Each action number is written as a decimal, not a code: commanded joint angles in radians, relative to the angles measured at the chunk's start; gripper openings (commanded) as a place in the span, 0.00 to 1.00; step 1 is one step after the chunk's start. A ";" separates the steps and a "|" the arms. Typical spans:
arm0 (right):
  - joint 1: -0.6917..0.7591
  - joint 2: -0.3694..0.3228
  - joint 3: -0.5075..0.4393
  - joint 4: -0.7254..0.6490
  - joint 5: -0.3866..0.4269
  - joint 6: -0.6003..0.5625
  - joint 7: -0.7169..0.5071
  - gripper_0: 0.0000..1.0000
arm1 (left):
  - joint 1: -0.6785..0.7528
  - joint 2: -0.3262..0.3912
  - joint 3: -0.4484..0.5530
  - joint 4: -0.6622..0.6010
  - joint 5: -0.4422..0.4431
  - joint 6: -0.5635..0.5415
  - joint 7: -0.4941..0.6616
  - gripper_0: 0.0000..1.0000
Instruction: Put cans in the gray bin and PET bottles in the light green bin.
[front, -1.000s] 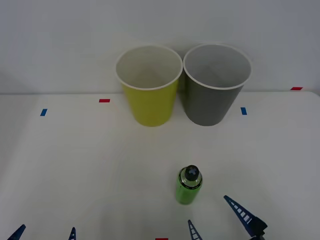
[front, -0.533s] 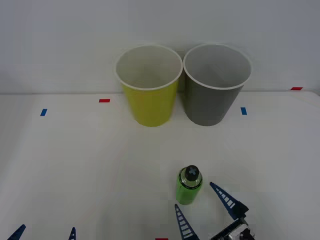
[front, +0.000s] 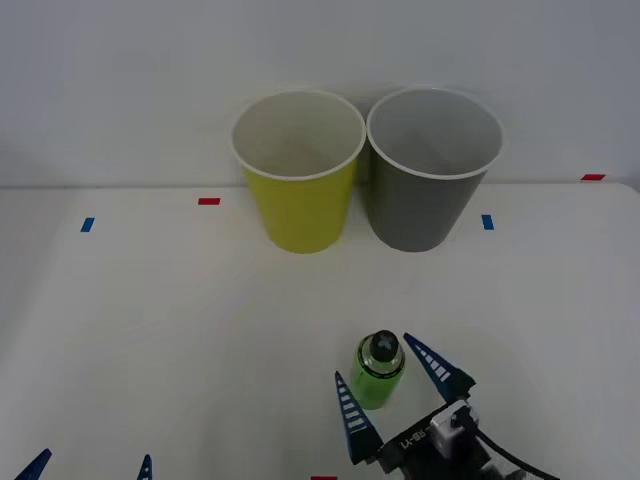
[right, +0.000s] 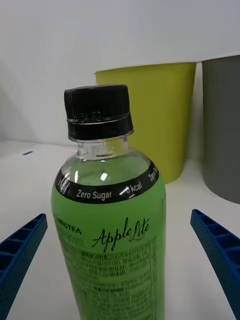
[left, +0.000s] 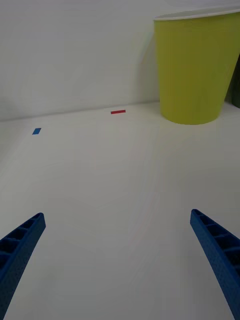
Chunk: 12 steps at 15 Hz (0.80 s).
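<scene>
White table (front: 150, 320) w/ light green bin (front: 300, 205), gray bin (front: 420, 205), PET bottle (front: 377, 372).

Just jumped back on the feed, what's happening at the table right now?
The right gripper is open around the green bottle, one finger on each side, not yet closed on it. The bottle stands upright on the table, capped. The light green bin and the gray bin stand side by side at the back. The left gripper waits open at the near edge.
</scene>
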 joint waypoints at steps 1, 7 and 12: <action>-0.019 0.009 -0.012 0.000 -0.010 0.022 0.009 1.00 | 0.000 0.000 0.000 0.000 0.000 0.000 0.000 1.00; -0.030 0.015 -0.012 0.000 -0.024 0.028 0.021 0.92 | 0.000 0.000 0.000 0.000 0.000 0.000 0.000 1.00; -0.032 0.018 -0.012 0.000 -0.041 0.028 0.026 0.18 | 0.000 0.000 0.000 0.000 0.000 0.000 0.000 1.00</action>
